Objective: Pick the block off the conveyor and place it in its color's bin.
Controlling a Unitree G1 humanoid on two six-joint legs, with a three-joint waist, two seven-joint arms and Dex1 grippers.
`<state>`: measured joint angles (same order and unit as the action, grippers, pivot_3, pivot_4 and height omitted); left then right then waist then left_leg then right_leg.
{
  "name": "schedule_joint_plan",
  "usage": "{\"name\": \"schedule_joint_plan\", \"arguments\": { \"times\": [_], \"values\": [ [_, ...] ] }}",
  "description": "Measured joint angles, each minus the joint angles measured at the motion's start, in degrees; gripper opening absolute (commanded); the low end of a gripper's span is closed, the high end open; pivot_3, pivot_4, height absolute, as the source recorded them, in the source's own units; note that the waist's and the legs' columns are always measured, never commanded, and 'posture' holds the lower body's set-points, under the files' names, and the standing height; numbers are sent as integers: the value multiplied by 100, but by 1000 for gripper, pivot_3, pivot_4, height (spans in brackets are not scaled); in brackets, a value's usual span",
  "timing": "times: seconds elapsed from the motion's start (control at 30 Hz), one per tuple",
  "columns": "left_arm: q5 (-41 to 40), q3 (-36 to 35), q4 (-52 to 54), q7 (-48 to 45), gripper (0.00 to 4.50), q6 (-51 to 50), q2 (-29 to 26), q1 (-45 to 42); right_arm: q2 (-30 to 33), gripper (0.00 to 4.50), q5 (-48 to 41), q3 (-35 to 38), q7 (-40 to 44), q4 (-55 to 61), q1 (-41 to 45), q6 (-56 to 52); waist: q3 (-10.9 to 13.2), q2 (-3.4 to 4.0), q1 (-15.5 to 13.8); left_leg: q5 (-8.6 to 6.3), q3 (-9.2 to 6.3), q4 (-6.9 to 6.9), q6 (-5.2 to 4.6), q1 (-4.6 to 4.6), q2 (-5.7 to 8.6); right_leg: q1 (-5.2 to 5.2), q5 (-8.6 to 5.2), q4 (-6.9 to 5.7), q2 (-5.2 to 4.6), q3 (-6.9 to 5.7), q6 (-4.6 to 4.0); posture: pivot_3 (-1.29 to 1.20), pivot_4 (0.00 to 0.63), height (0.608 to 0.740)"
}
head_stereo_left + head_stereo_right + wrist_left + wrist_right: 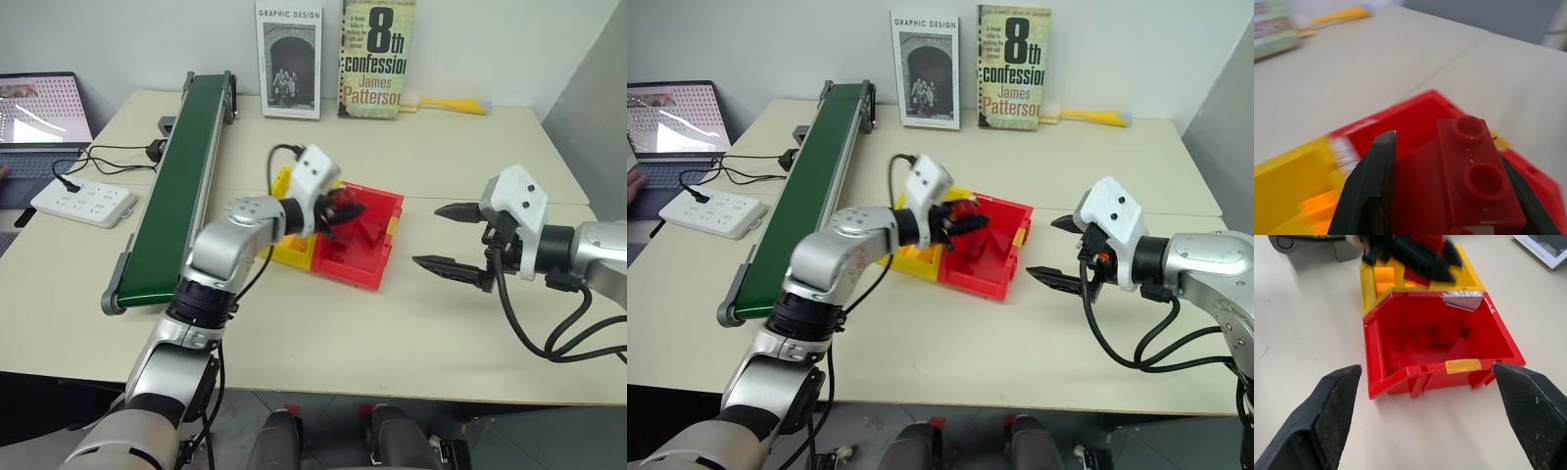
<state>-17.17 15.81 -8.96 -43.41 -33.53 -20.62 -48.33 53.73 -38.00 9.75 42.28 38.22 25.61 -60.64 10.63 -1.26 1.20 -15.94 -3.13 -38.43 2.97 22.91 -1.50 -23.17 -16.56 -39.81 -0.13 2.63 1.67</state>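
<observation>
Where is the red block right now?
The red block is clamped in the left gripper, held in the air at the edge of the red bin nearest the yellow bin, right of the conveyor.

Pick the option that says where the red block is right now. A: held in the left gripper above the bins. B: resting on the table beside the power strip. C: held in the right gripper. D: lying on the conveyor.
A: the left wrist view shows the block clamped in the left gripper, which hangs over the red bin and yellow bin.
</observation>
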Motion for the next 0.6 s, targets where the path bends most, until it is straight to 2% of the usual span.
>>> {"name": "schedule_joint_plan", "arguments": {
  "times": [0.03,0.1,0.2,0.4,0.5,0.6],
  "values": [
    [59,37,-130,-109,2225,108,21,-16,0,4500,-37,47,-54,36,-25,-51,0,0,23,0,1,1,0,1,0,0,0,0,0,1,0,0,150,740],
    [195,132,-540,-314,2481,333,91,-149,-1,4500,-155,217,-192,168,-139,-191,0,0,35,-1,-2,2,-1,3,0,-1,0,3,0,-1,0,0,150,740],
    [360,156,-1037,-577,3121,642,166,-309,-6,4500,-296,404,-384,414,-319,-388,0,0,34,-1,-2,2,-2,6,1,-1,0,7,0,-1,1,0,150,740],
    [379,97,-1104,-892,4473,729,85,-369,-8,4500,-425,516,-565,460,-361,-484,0,0,47,-1,-2,1,-2,4,0,-1,-1,5,2,1,1,0,150,740],
    [320,-140,-822,-1095,4492,508,-406,-366,-4,4500,-395,442,-512,234,-235,-358,1,1,85,-1,0,4,-2,1,-6,-4,-1,2,7,4,1,0,150,740],
    [220,-538,-380,-1312,4492,242,-1224,-264,11,4500,-329,177,-309,-201,27,-30,1,2,119,-1,-1,10,-2,-4,-11,-5,-1,-1,11,2,1,0,150,740]
  ]
}}
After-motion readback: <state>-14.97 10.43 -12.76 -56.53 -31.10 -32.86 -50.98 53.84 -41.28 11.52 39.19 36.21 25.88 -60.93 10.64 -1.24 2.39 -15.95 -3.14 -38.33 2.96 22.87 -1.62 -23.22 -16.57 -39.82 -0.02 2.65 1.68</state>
